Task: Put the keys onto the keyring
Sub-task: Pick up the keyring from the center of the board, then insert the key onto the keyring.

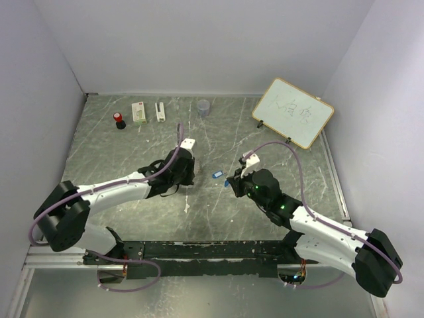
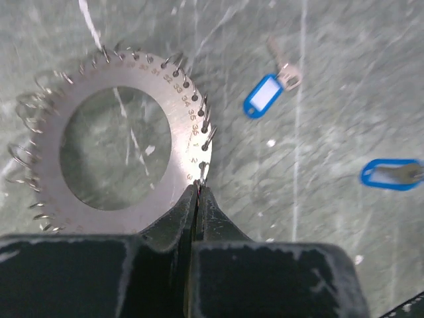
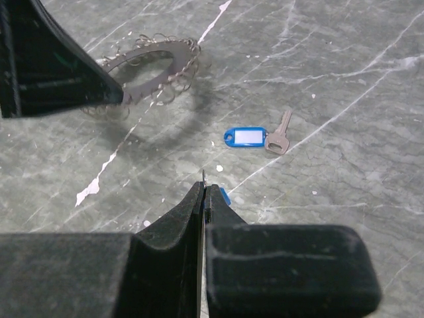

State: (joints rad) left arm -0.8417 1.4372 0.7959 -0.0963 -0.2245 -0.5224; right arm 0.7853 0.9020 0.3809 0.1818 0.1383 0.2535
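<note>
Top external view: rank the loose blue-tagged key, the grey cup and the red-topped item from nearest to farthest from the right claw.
1. blue-tagged key, on the table just left of the right claw.
2. grey cup, at the far edge, near the middle.
3. red-topped item, far-left corner.

— What did the keyring point(image 2: 119, 149) look like?
— It was a flat grey metal ring with stamped numbers and wire loops bristling off its rim. The left gripper point(image 2: 197, 189) pinched it by the edge, above the desk point(image 3: 344, 218).
— And the keys?
— The first key point(image 3: 255, 139), grey with a blue tag, lay flat nearby. The second key point(image 2: 391, 173), also blue-tagged, sat clamped in the right gripper point(image 3: 204, 192).
</note>
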